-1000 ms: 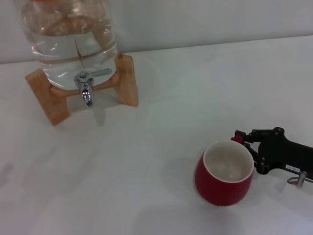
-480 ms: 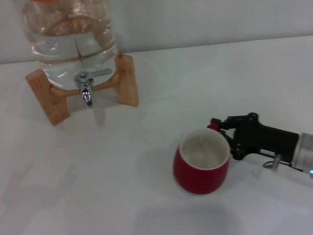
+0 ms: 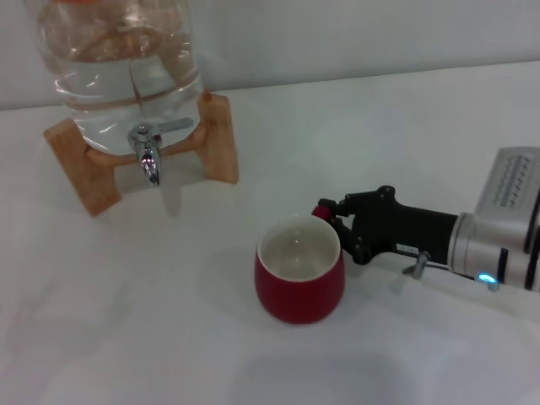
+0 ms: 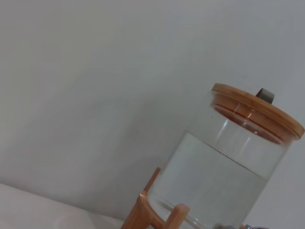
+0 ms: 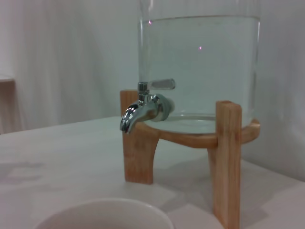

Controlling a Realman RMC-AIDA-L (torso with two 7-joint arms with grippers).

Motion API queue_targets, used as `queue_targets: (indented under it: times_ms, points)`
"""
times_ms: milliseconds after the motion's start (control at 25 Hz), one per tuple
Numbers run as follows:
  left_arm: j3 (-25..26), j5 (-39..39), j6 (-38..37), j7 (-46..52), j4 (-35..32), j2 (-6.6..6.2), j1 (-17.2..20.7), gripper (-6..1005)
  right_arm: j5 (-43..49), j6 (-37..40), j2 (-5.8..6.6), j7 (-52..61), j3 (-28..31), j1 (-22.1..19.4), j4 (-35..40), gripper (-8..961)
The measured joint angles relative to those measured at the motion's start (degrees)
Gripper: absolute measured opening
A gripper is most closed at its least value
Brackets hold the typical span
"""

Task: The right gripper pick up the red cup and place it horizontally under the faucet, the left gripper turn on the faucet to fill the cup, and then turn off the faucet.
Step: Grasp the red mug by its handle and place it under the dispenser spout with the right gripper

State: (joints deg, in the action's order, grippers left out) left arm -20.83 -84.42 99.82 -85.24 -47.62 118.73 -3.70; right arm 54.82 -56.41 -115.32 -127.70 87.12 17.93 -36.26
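- Right gripper (image 3: 331,221) jaws clamped on cup (image 3: 299,272) handle, cup upright just ahead, kept level for filling.
- Faucet (image 3: 149,152) well beyond, lever untouched.
- Left gripper unseen; jaws' state unknown.

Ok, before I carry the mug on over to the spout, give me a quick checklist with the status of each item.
1. Right claw clamped on the handle of the red cup: ok.
2. Cup upright, mouth up, nothing seen inside: ok.
3. Cup under the faucet: not ok, it is well short, toward the robot's right.
4. Faucet off, no stream at the spout: ok.
5. Bare table between cup and wooden stand: ok.
6. Left claw ready at the lever: not ok, it is away from the lever.
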Motion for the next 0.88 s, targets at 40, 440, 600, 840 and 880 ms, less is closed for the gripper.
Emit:
queue_targets:
  times_ms: [40,440,600,840,880]
  points:
    - [0.0,0.0,0.0,-0.1,0.1,-0.03,0.0,892,-0.6,1.1,0.01,0.8,-0.8,0.0,-0.9,132]
    - [0.0,0.0,-0.1,-0.4,0.2,-0.08,-0.5,892,-4.1,8.9,-0.03,4.1,-7.0,0.7,-6.1,133]
    - [0.0,0.0,-0.1,-0.4,0.2,-0.08,-0.7,892,-5.8,12.0,-0.11,4.0,-10.4,1.8,-7.2,133]
    - [0.0,0.0,0.1,-0.4,0.2,-0.08,-0.8,892,-11.1,16.8,-0.17,3.5,-15.6,3.7,-7.9,133]
    - [0.0,0.0,0.2,-0.4,0.2,-0.08,-0.8,892,-11.6,18.0,-0.16,3.5,-16.3,4.0,-8.0,133]
